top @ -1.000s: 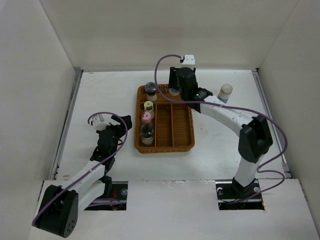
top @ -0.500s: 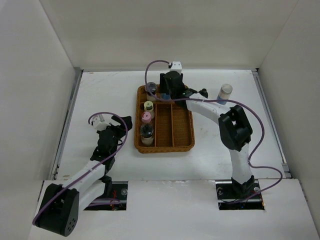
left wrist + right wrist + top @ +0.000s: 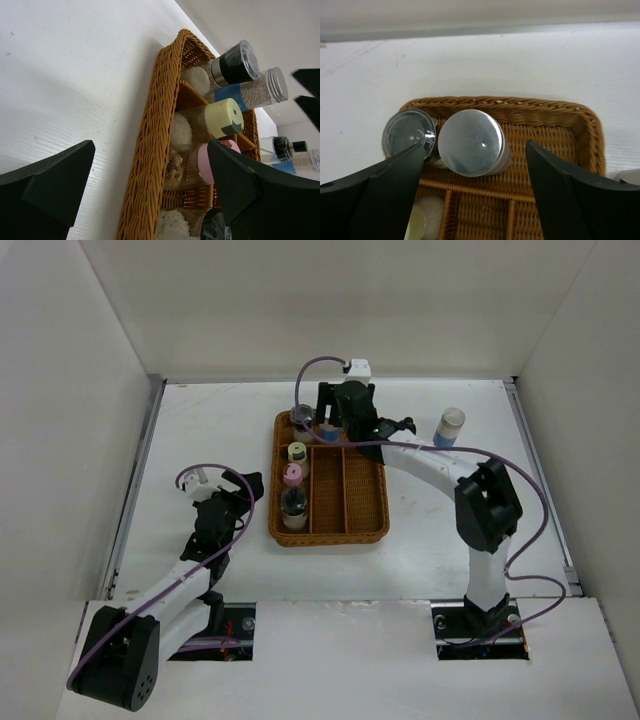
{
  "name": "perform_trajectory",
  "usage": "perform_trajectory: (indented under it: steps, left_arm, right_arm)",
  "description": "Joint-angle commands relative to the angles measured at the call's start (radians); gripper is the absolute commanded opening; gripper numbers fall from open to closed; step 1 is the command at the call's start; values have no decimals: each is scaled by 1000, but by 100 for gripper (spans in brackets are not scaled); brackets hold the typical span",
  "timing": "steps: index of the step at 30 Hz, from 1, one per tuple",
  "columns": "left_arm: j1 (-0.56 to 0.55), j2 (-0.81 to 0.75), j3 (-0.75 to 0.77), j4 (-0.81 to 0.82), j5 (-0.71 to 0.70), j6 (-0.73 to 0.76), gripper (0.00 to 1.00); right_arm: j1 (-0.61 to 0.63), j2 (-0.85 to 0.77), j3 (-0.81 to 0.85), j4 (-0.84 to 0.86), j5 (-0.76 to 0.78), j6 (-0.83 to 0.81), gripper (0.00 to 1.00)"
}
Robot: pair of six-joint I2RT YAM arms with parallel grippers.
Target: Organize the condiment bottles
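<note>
Five bottles [image 3: 297,452] in the tray [image 3: 345,510], right gripper [image 3: 475,150] spread wide around the back one. Last two bottles wait on the table [image 3: 220,420]; left gripper [image 3: 240,480] wide, idle.

Setting: a robot test cell in a laboratory.
Enclosure: plain white panels [image 3: 70,390] wall in the left, back and right sides of a white table [image 3: 200,430].
Machinery: a left arm [image 3: 185,575] and a right arm [image 3: 430,465] are bolted at the table's near edge, with purple cables [image 3: 299,388] looping from them.
Props: a wicker tray [image 3: 330,536] of small bottles [image 3: 292,476] stands mid-table as test material.
</note>
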Motion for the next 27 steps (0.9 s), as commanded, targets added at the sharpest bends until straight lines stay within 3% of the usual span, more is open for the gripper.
perform_trajectory:
  steps: [1,9,15,20,27]
  left_arm:
    - [10,-17,-8,56,10,-11,100]
    - [10,-6,-7,56,19,-19,100]
    - [7,8,-4,62,22,-26,100]
    - [2,25,-2,66,17,-26,100]
    - [-4,52,-2,86,23,-25,100]
  right_arm:
    - [-13,-183,-54,72,42,14,89]
    - [-246,-410,-305,72,169,-6,87]
    - [-470,-423,-371,-67,182,25,97]
    - [-506,-348,-376,-83,133,25,100]
    - [-518,-263,-353,-40,39,20,96]
